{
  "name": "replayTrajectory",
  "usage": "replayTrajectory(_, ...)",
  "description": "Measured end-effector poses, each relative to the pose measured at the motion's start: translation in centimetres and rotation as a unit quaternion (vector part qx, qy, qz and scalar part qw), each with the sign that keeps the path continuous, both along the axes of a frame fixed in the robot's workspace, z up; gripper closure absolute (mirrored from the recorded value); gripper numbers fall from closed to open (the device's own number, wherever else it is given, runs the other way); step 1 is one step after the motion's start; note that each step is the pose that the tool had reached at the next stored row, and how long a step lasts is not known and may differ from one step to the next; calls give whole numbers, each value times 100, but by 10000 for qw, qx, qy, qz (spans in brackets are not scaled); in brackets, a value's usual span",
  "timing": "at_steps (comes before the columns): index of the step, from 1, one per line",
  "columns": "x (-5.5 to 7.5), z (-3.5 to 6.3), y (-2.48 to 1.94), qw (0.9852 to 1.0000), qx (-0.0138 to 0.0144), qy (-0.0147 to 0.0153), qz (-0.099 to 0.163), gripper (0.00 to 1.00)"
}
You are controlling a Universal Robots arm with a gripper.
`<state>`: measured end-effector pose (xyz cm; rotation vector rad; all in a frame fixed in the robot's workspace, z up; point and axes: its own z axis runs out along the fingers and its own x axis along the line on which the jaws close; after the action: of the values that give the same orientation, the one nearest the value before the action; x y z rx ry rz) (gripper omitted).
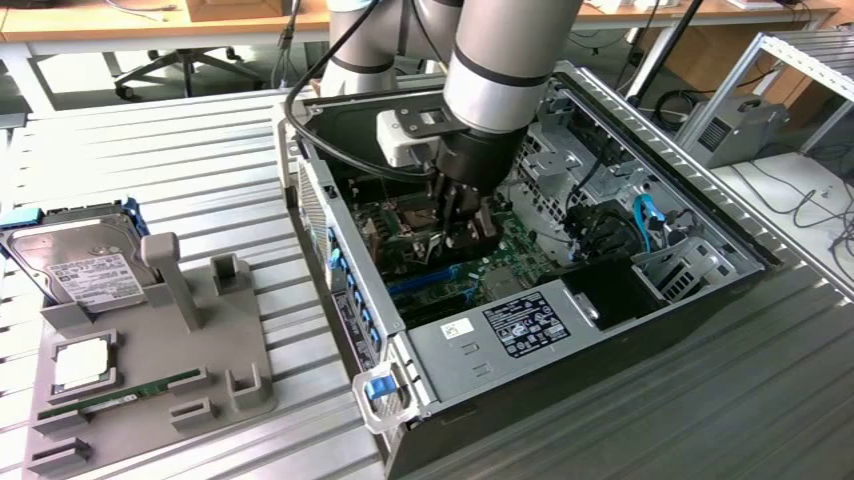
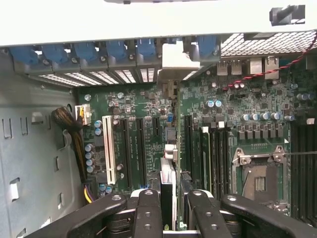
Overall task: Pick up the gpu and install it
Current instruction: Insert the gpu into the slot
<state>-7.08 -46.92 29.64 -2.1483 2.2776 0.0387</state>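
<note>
Tool (image 2: 169, 210): reaching down into the open computer case (image 1: 441, 345), its fingers (image 2: 147, 213) standing partly closed and pinching the gpu (image 2: 168, 186) edge-on between them.
Gpu: hanging upright inside the case, its thin edge facing the wrist camera and running toward its silver end bracket (image 2: 174, 57) at the rear slot openings; it is lining up over the motherboard (image 2: 247, 99) between the expansion slots and the memory slots.
Why held so: gripping the card by its long top edge seems to be keeping the connector edge pointing down at the slot, with the bracket aimed at the rear wall.
Seating: I cannot tell whether the card's lower edge is already touching the slot, since the card itself is covering it.
Case: lying on its side near the middle of the bench (image 1: 160, 140), side panel off.
Parts holder (image 1: 200, 330): sitting by the bench's edge at the exterior view's left, carrying a hard drive (image 1: 80, 265), a RAM stick (image 1: 120, 393) and a cpu (image 1: 83, 362).
Hidden: the arm (image 1: 501, 70) is blocking most of the card in the exterior view.
</note>
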Motion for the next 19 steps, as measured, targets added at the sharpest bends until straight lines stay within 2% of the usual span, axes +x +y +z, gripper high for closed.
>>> replayTrajectory(8,-82,-50,19,10000,0,0,0,74)
replayTrajectory(19,-88,-143,19,10000,0,0,0,74)
